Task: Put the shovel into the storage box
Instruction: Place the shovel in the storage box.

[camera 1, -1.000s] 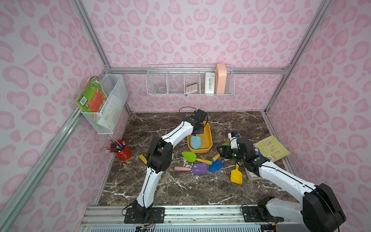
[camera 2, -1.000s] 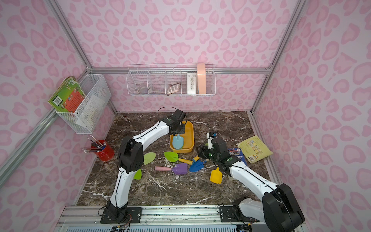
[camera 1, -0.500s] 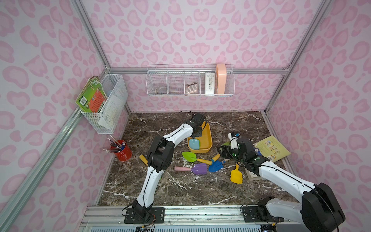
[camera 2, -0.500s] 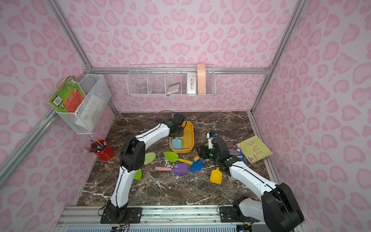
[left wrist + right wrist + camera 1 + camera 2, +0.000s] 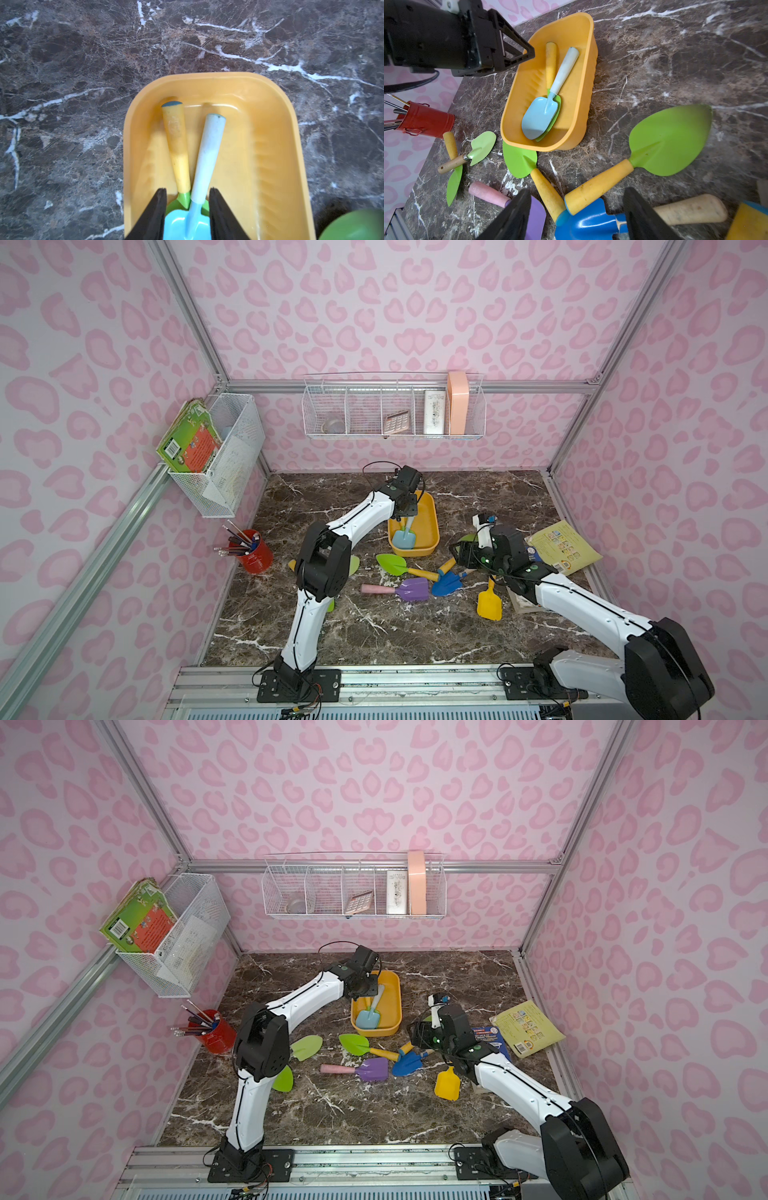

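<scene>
Where the left claw [image 5: 187,190] hangs over the storage box [image 5: 207,77], its two black fingers stand partly apart on either side of the light-blue shovel [image 5: 208,149]. A gap shows on each side, so it grips nothing. That shovel lies inside the orange-yellow box with its white handle toward the back wall. Its blade rests on the blade of a green shovel [image 5: 176,141] with a yellow handle, which lies in the box beneath it. The box sits on the dark marble bench [image 5: 83,62], toward the back in both top views. The right claw [image 5: 577,191] is spread wide and low over the bench, holding nothing; beneath and between its fingers lies the dark blue shovel [image 5: 587,224]. Near the box on the bench lie a leaf-green shovel [image 5: 392,563], a purple shovel [image 5: 413,588] and a yellow shovel [image 5: 489,604]. A red pencil cup [image 5: 253,556] stands near the left wall.
</scene>
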